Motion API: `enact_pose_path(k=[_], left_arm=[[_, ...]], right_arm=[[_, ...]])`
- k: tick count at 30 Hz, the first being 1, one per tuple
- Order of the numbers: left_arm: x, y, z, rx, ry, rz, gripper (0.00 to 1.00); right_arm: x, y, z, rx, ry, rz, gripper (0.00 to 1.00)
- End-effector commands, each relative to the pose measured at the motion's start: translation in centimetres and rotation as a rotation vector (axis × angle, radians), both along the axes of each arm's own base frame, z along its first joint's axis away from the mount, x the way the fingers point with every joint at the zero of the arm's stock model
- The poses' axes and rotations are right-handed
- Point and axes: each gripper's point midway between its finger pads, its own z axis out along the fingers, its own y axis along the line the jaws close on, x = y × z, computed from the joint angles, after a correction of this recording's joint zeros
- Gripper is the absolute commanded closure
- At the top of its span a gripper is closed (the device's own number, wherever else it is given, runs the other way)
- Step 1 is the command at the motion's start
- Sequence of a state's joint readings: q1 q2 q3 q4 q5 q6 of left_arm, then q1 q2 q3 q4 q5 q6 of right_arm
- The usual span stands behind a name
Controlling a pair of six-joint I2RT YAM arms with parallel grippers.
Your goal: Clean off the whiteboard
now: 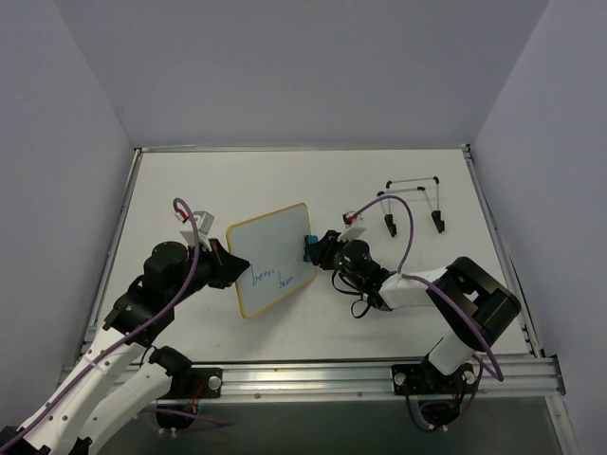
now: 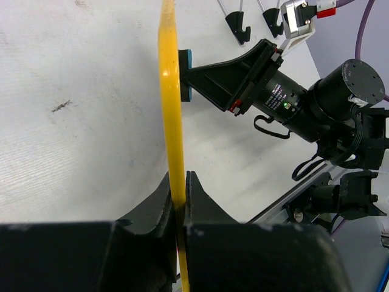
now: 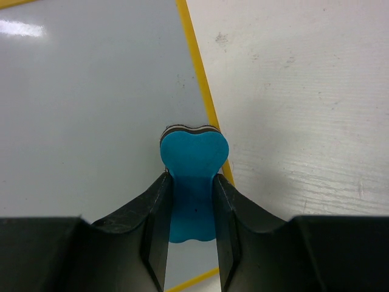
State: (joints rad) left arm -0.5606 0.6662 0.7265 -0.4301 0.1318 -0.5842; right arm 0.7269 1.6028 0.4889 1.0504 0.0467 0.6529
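The whiteboard (image 1: 272, 258), white with a yellow frame, is held tilted up above the table, with blue handwriting on its lower part. My left gripper (image 1: 225, 262) is shut on its left edge; in the left wrist view the frame (image 2: 173, 115) runs edge-on between my left gripper's (image 2: 181, 182) jaws. My right gripper (image 1: 316, 249) is shut on a blue eraser (image 3: 193, 173), whose dark felt face presses against the board's right edge (image 3: 197, 67). The eraser (image 2: 188, 73) shows on the far side of the frame in the left wrist view.
A small wire stand (image 1: 414, 201) with black feet sits at the back right of the table. Purple cables loop over both arms. A metal rail (image 1: 379, 374) runs along the near edge.
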Motion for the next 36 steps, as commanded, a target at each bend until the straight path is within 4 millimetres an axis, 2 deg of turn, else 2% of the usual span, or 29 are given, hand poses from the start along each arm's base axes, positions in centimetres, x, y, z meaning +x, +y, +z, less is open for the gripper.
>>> enact_pose_path(k=[1, 7, 9, 10, 11, 13, 14, 15, 22, 24, 28, 31, 33, 35, 36], left_arm=[[-3.3, -3.2, 1.9, -0.09, 0.025, -0.228, 0.98], [-3.2, -3.3, 1.4, -0.087, 0.039, -0.227, 0.98], [-3.1, -3.4, 1.3, -0.088, 0.043, -0.226, 0.98], [-3.1, -3.4, 1.3, -0.089, 0.043, -0.226, 0.98], [-3.1, -3.4, 1.2, -0.087, 0.046, -0.226, 0.98], [-3.0, -3.5, 1.2, -0.085, 0.044, -0.228, 0.98], [-2.9, -3.5, 1.2, -0.085, 0.043, -0.227, 0.98], [-2.9, -3.5, 1.1, -0.085, 0.043, -0.227, 0.98], [-2.7, -3.8, 1.1, -0.095, 0.045, -0.23, 0.98], [-2.7, -3.9, 1.0, -0.097, 0.047, -0.232, 0.98], [-2.7, -3.9, 1.2, -0.102, 0.047, -0.234, 0.98], [-2.8, -3.9, 1.3, -0.102, 0.044, -0.234, 0.98], [-2.8, -3.8, 1.4, -0.103, 0.043, -0.233, 0.98], [-2.8, -3.8, 1.4, -0.103, 0.044, -0.233, 0.98], [-2.9, -3.9, 1.4, -0.103, 0.045, -0.237, 0.98]], right_arm=[[-0.6, 0.3, -1.5, -0.048, 0.014, 0.041, 1.0], [-0.9, 1.7, 0.7, -0.001, -0.04, 0.109, 1.0], [-1.5, 2.8, 1.7, 0.012, -0.052, 0.137, 1.0], [-1.8, 3.2, 2.9, 0.022, -0.074, 0.144, 1.0], [-2.8, 4.2, 3.0, 0.0, -0.071, 0.166, 1.0], [-3.2, 5.7, 5.4, 0.007, -0.12, 0.176, 1.0], [-3.6, 6.3, 5.9, 0.01, -0.127, 0.189, 1.0], [-4.5, 7.5, 7.4, 0.034, -0.152, 0.22, 1.0], [-7.4, 10.8, 11.7, 0.125, -0.198, 0.31, 1.0], [-7.9, 11.3, 12.1, 0.128, -0.202, 0.33, 1.0], [-7.3, 10.9, 11.4, 0.094, -0.189, 0.292, 1.0], [-5.6, 9.5, 8.5, 0.027, -0.134, 0.24, 1.0], [-4.0, 7.5, 6.0, 0.021, -0.09, 0.198, 1.0], [-2.5, 5.8, 4.9, 0.032, -0.071, 0.164, 1.0], [-2.4, 4.9, 3.1, 0.018, -0.036, 0.148, 1.0]])
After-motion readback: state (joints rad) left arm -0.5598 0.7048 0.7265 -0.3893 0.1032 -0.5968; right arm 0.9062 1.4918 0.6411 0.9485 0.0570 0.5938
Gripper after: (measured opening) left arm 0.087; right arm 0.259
